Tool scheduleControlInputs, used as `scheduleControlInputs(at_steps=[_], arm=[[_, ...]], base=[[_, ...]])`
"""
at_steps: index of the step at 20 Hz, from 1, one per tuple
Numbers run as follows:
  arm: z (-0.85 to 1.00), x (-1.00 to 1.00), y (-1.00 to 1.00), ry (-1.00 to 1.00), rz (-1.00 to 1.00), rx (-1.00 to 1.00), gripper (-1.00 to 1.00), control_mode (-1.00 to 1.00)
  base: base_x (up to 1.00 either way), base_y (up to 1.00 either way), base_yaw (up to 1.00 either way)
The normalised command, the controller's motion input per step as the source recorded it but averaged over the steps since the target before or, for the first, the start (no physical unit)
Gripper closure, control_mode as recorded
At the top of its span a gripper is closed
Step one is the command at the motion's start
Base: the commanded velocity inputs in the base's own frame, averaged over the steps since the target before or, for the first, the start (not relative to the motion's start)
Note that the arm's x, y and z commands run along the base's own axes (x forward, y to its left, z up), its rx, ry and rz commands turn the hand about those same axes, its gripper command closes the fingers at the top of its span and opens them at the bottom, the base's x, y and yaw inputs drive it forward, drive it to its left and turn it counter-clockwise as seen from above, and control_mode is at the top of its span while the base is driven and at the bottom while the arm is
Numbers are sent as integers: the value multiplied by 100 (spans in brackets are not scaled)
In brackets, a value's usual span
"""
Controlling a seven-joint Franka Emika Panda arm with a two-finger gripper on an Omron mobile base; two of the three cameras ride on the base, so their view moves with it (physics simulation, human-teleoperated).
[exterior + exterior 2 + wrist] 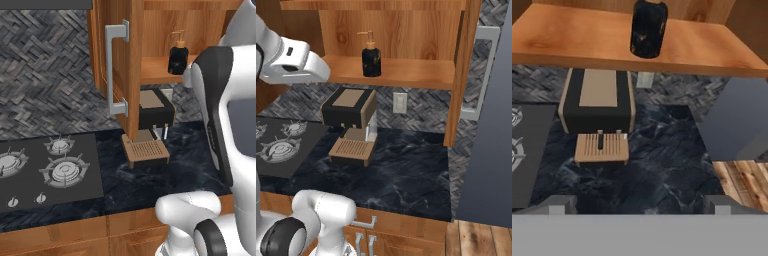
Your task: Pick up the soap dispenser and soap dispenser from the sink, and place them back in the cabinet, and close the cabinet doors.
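A black, squarish soap dispenser (371, 61) with a tan pump stands upright on the lower shelf (416, 74) of the brown wooden cabinet. It also appears on the shelf (152, 71) as the same dispenser (177, 59), and near the top of the hand view as a black bottle (648, 29). Both cabinet doors hang open: the left door (131, 65) with its grey bar handle (115, 70), and the right door (462, 75) seen edge-on. My gripper (639, 206) is open, holds nothing, and sits in front of the shelf, apart from the bottle. The sink is out of view.
A black-and-tan coffee machine (350, 125) stands on the dark marble counter (406, 170) right under the shelf. A gas stove (47, 170) lies to its left. A wall outlet (400, 102) is behind, and a tall grey panel (491, 150) rises at the right.
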Motion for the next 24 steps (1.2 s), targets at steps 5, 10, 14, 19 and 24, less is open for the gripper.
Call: scheduleControlInputs(at_steps=[5, 10, 14, 19, 24], arm=[[-37, -6, 1, 7, -2, 0, -100, -100], [-32, 0, 0, 8, 0, 0, -100, -100], [-15, -2, 0, 7, 0, 5, -100, -100], [-7, -6, -1, 8, -1, 10, -100, -100], [-14, -4, -2, 2, -1, 7, -100, -100]], base=[[0, 0, 0], [0, 0, 0], [0, 0, 0], [0, 0, 0], [0, 0, 0]])
